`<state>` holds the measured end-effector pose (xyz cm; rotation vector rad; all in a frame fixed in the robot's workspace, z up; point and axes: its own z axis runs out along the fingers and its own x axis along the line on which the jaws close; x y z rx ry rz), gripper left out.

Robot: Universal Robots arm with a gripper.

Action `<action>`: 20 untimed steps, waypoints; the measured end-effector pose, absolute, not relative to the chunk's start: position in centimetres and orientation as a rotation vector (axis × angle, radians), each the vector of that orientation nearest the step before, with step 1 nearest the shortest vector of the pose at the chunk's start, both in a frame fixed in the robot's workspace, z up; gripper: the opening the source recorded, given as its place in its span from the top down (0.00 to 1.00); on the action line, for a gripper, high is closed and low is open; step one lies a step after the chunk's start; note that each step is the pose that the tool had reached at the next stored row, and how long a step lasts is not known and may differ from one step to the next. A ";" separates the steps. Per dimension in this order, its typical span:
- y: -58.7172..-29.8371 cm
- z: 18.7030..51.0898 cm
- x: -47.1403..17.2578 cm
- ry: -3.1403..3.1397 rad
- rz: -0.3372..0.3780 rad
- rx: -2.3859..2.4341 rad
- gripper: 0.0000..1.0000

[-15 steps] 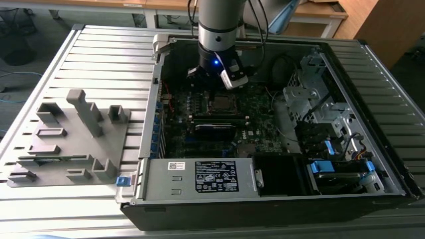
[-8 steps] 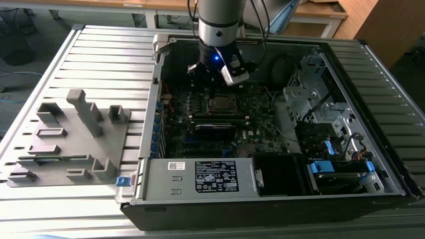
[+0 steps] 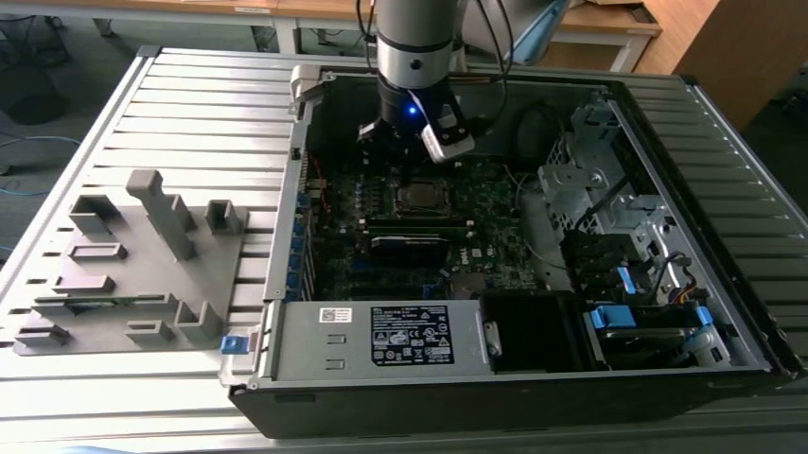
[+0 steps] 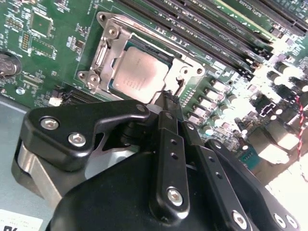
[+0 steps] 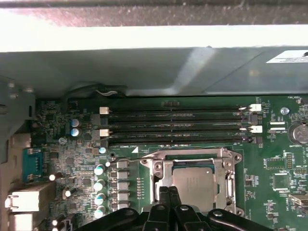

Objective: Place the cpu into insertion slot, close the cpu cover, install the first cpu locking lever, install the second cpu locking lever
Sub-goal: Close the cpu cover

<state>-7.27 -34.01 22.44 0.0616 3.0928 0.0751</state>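
Cpu [image 4: 142,72] seated in slot [image 3: 419,196] on green board [image 4: 45,55], cover [image 4: 111,45] lying flat around it. Gripper [image 4: 168,96] pinched closed, holding nothing, tips at cover's edge just beside cpu. Arm reaching down into open case [image 3: 505,407].

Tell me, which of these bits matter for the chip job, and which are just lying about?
Job in hand:
cpu
cpu cover, framing it

Lying about:
grey fixture block
memory slots
coin battery
labelled metal box
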 end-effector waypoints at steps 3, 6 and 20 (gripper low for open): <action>-34.0 22.4 -6.9 3.093 0.075 0.062 0.89; -34.0 22.4 -6.4 3.093 0.075 0.062 0.89; -34.3 22.4 -4.7 3.093 0.075 0.062 0.89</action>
